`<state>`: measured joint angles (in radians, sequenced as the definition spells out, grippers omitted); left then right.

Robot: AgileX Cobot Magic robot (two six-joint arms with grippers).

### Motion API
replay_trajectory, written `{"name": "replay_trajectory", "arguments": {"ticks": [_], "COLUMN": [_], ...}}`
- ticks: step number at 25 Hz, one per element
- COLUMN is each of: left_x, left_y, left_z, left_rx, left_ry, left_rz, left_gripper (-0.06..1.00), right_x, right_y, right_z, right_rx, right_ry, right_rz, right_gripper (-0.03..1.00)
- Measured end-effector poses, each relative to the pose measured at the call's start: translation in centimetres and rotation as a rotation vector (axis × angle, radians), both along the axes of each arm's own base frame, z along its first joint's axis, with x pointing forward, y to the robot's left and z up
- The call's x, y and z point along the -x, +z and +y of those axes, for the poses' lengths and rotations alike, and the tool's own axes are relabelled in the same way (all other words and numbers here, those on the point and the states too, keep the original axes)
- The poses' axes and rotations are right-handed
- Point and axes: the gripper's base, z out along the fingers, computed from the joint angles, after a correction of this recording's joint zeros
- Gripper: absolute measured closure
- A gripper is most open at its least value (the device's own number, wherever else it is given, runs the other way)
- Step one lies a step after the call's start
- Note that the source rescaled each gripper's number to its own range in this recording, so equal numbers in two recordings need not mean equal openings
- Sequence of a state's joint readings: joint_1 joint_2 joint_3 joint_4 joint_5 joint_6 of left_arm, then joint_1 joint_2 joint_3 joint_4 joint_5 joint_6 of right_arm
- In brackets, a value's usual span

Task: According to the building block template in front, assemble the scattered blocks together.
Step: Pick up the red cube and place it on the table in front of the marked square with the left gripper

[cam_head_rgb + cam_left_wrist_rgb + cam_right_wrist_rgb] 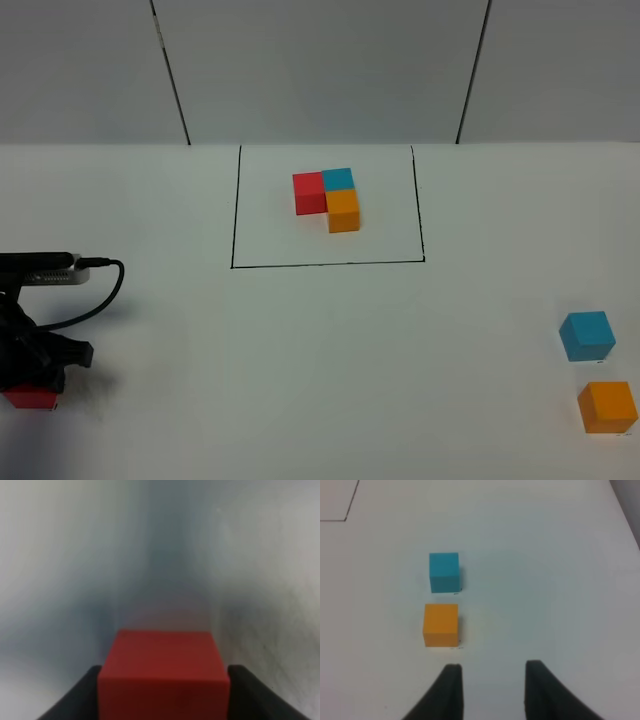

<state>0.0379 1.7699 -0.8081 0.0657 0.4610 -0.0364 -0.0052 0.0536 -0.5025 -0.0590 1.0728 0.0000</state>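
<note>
My left gripper (32, 378) sits low at the left edge, jaws pressed against both sides of the red block (164, 665) — my right gripper (492, 692) hangs with jaws apart.

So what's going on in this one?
A two-armed robot is starting to copy a block pattern. The left gripper is closed around the loose red cube at the near left of the table; whether it is lifted cannot be told. The right gripper is open and empty, hovering short of the blue cube and orange cube, which sit apart at the near right. The template sits inside its black outline at the back. Nothing is assembled yet.
</note>
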Motion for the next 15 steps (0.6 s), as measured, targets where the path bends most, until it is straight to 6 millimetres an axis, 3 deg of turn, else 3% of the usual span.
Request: {"name": "replay_trajectory", "arguments": {"ticks": [1,2,15], "left_x": [0.04,0.05,0.08], "left_y": [0.00,-0.01,-0.01], "left_z": [0.01,0.01,0.01], "left_rx": [-0.001,-0.001,-0.001], "left_ry": [-0.001,0.000,0.000], "left_rz": [0.004,0.006,0.009], "left_gripper": [0.93,0.94,0.94], "right_x": [0.00,0.00,0.00], "right_y": [0.00,0.00,0.00], "right_z": [0.00,0.00,0.00], "right_rx": [0.000,0.000,0.000], "right_ry": [0.000,0.000,0.000], "right_rz": [0.000,0.000,0.000], "right_gripper": [0.97,0.97,0.97]}}
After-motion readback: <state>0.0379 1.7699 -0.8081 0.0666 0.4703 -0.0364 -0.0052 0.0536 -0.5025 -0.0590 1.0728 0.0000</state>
